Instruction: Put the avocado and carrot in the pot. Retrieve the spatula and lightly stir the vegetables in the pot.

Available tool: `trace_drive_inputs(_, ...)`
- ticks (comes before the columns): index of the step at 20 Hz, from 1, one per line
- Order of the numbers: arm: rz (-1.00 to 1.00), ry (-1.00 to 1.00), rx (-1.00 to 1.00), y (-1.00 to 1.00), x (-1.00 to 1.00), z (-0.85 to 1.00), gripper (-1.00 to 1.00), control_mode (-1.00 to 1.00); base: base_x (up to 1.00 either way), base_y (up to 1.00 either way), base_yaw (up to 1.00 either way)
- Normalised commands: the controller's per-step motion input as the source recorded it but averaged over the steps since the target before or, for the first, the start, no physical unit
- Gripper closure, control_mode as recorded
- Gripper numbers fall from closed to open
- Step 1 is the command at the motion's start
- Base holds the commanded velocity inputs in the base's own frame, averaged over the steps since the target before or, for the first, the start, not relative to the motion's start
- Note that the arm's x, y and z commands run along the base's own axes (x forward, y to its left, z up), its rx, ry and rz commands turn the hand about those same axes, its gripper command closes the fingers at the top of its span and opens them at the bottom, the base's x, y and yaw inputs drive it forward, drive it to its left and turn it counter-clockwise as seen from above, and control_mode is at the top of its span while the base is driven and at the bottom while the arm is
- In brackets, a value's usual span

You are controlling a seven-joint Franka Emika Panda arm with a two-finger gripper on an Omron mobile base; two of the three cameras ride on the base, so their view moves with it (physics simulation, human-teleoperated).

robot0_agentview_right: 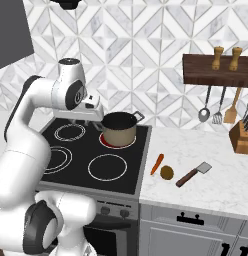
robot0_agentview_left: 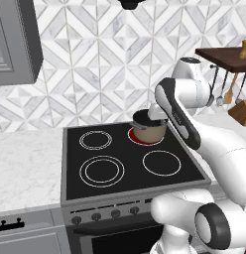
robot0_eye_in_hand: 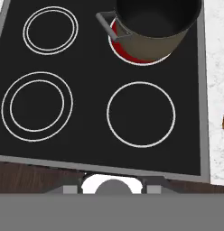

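1. orange carrot [robot0_agentview_right: 157, 164], avocado [robot0_agentview_right: 167, 172] and spatula [robot0_agentview_right: 193, 174] lie on the worktop [robot0_agentview_right: 216, 185], beside the stove.
2. pot [robot0_agentview_right: 118, 128] sits empty on the red burner.
3. tool's jaws: cannot tell.
4. judged next: reach right for the carrot.

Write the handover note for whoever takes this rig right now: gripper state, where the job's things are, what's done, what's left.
Gripper: by the wrist above the stove's front edge, left of the pot; open or shut cannot be told, and it holds nothing visible.
Pot: on the glowing red back-right burner, nothing visible inside.
Carrot, avocado and spatula: on the marble counter right of the stove, avocado right beside the carrot, spatula a little apart.
Done: nothing yet.
Left: put carrot and avocado in the pot, fetch the spatula, stir lightly.
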Motion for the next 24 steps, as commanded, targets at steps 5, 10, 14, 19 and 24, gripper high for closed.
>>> trace_drive_inputs(5, -0.05, 0.08, 0.0, -0.22, -0.01, -0.14, -1.0, -1.0, 0.0, 0.0, 0.0)
trace_drive_inputs(10, -0.23, 0.05, 0.13, -1.0, 0.26, -0.62, -1.0, -1.0, 0.0, 0.0, 0.0)
trace_drive_inputs(14, -0.13, 0.12, -0.02, -1.0, 0.17, -0.82, -1.0, -1.0, 0.0, 0.0, 0.0)
trace_drive_inputs(19, -0.22, 0.14, -0.03, -1.0, 0.19, -0.8, -1.0, -1.0, 0.0, 0.0, 0.0)
trace_drive_inputs(24, -0.27, 0.15, 0.0, -1.0, 0.5, -0.54, -1.0, -1.0, 0.0, 0.0, 0.0)
